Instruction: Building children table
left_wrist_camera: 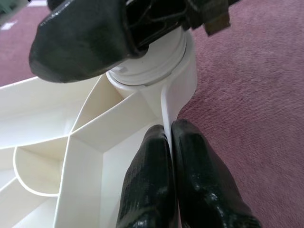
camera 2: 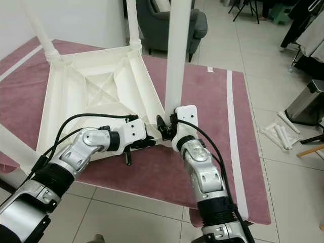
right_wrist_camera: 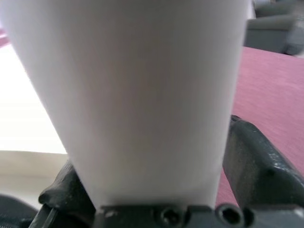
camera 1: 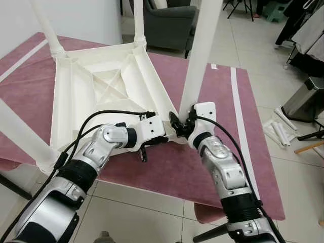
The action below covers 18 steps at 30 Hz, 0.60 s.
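Note:
A white plastic children's table (camera 1: 101, 86) lies upside down on a maroon rug (camera 1: 212, 167), with its legs pointing up. My right gripper (camera 1: 181, 124) is shut around the base of the near-right leg (camera 1: 200, 55), where the leg meets the corner socket. In the right wrist view that leg (right_wrist_camera: 142, 95) sits between the black fingers (right_wrist_camera: 256, 161). My left gripper (left_wrist_camera: 170, 129) is shut on the table's thin rim (left_wrist_camera: 166, 102), just beside that same corner. From the head it shows at the near edge as the left gripper (camera 1: 158, 139).
Three other legs stand up: far left (camera 1: 48, 28), far right (camera 1: 137, 20) and near left (camera 1: 20, 136). A grey armchair (camera 1: 167, 23) is behind the rug. A metal bin (camera 1: 306, 98) and loose white parts (camera 1: 278, 129) sit on the tiled floor at right.

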{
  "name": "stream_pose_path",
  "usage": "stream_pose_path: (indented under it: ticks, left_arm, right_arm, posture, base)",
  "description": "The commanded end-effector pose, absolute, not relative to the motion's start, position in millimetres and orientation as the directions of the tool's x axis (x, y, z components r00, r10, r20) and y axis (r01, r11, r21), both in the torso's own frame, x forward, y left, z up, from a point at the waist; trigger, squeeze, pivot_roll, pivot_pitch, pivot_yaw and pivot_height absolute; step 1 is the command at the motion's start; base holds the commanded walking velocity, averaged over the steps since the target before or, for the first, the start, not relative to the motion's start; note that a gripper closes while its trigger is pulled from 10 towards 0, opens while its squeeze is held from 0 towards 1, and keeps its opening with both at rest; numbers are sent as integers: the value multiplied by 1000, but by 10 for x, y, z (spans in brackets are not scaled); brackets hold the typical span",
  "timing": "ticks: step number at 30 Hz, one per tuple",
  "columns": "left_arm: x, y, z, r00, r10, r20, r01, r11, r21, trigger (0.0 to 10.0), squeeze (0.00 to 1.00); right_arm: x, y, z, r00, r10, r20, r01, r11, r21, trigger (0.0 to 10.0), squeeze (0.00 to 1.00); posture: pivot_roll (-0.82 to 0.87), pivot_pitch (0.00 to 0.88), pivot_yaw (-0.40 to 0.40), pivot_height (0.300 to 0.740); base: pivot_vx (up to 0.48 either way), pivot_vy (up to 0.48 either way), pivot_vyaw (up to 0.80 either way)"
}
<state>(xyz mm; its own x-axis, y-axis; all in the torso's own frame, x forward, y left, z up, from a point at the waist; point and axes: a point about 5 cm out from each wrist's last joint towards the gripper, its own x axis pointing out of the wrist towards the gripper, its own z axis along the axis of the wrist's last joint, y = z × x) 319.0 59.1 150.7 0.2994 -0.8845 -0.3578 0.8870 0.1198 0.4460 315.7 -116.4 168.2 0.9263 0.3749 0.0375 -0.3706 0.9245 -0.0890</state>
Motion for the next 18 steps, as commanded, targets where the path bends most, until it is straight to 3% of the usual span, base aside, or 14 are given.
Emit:
stream_pose_path:
  ticks: [1,5,7,12,13,15,16,18]
  left_arm:
    - [2886,587,1585,-9,-897,-441,871,-224,438,0,0]
    - [2796,698,1534,-40,-873,-485,864,-274,422,0,0]
    - [2733,804,1501,-63,-855,-515,862,-306,403,0,0]
    - [2681,939,1503,-77,-840,-537,863,-326,387,0,0]
    - [2672,980,1509,-79,-836,-543,863,-330,383,0,0]
    - [2657,1018,1518,-79,-832,-549,864,-332,379,0,0]
    - [2660,1031,1520,-71,-832,-551,866,-326,380,0,0]
    - [2681,1031,1528,-51,-838,-544,871,-304,386,0,0]
  right_arm:
    - [3131,-1206,1860,841,537,75,-521,838,-162,10000,0]
    - [3071,-1217,1868,750,660,35,-642,740,-203,10000,0]
    - [2996,-1203,1838,653,757,-26,-742,633,-220,10000,0]
    - [2916,-1188,1776,532,841,-102,-836,501,-225,10000,0]
    - [2896,-1177,1760,500,858,-113,-856,470,-216,7333,0]
    - [2878,-1169,1750,469,875,-118,-874,441,-204,7333,0]
    - [2880,-1164,1745,468,877,-110,-876,443,-189,0,0]
    - [2900,-1155,1729,488,868,-94,-867,470,-166,0,0]
  posture:
    - [164,0,-36,740]
    - [169,0,-42,740]
    - [175,0,-46,740]
    - [183,0,-53,740]
    - [186,0,-54,740]
    - [186,0,-54,740]
    - [188,0,-55,740]
    - [188,0,-55,740]
  base:
    - [0,0,0]
    - [0,0,0]
    - [0,0,0]
    - [0,0,0]
    - [0,0,0]
    - [0,0,0]
    - [0,0,0]
    - [0,0,0]
